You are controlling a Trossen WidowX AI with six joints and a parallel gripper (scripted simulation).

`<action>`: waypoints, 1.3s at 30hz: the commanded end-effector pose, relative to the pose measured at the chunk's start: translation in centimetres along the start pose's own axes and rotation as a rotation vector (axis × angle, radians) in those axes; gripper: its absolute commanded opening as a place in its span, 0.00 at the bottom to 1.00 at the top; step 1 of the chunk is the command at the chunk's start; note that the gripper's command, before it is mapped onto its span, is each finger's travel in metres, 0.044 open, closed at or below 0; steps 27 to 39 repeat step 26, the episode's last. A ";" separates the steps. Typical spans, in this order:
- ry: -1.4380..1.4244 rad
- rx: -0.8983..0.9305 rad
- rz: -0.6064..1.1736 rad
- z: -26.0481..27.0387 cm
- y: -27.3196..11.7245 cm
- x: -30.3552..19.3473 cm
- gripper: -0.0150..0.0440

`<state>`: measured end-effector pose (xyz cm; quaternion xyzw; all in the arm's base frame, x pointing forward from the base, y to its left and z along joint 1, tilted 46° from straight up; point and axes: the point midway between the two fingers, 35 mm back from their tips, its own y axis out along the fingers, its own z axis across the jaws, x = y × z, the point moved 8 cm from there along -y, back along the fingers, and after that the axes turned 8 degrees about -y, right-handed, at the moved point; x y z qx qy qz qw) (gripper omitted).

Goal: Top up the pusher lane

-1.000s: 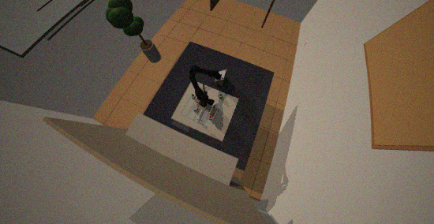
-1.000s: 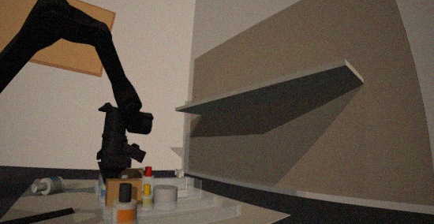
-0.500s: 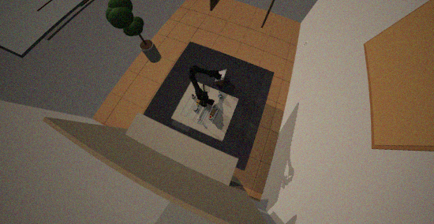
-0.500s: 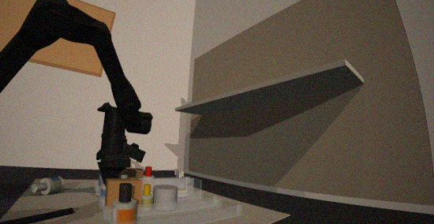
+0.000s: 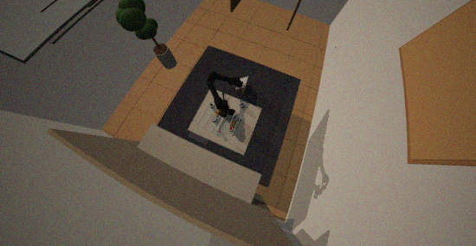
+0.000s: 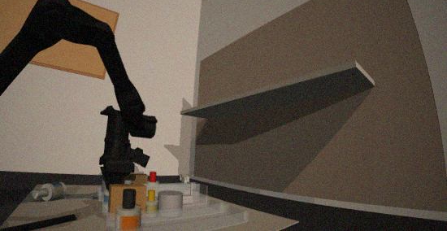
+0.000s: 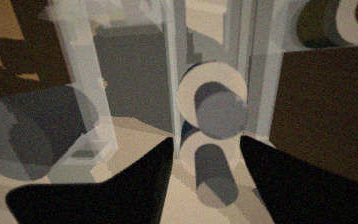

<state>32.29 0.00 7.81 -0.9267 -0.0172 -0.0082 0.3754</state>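
Two pale-shouldered jars with grey caps stand one behind the other in a clear-walled lane [image 7: 175,75] before me. The near jar [image 7: 216,172] is between the tips of my claw [image 5: 226,111] [image 6: 114,181] [image 7: 206,141], and the far jar [image 7: 212,95] is just beyond it, apparently within the same walls. My fingers are apart, close along either side of the near jar but not clamped on it. Whether it touches the front stop or the far one, I cannot tell; the pusher plate I cannot make out.

My claw points down over the worktop [image 5: 201,126] [image 6: 276,222], its tips hidden from outside by an orange-brown block [image 6: 119,196]. In front of that block stands a black-capped jar [image 6: 128,216] with an orange band; to its right are a yellow-capped jar [image 6: 151,204] and a grey cylinder [image 6: 171,203]. A red cap [image 6: 153,176] shows behind them. Off to the other side, a clear jar [image 6: 54,191] lies on its side, and a black bar [image 6: 41,223] lies nearer the outside view.
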 end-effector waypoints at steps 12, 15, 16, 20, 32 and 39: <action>0.003 -0.003 0.000 0.0 -2.0 0.0 0.73; 0.003 -0.002 0.000 0.1 -2.0 -0.2 0.73; 0.003 -0.002 0.000 0.1 -2.0 -0.3 0.73; 0.002 -0.002 0.000 0.3 -2.1 -1.4 0.73; 0.001 -0.001 0.001 0.7 -2.2 -3.5 0.73; 0.001 -0.001 0.001 0.7 -2.2 -3.5 0.73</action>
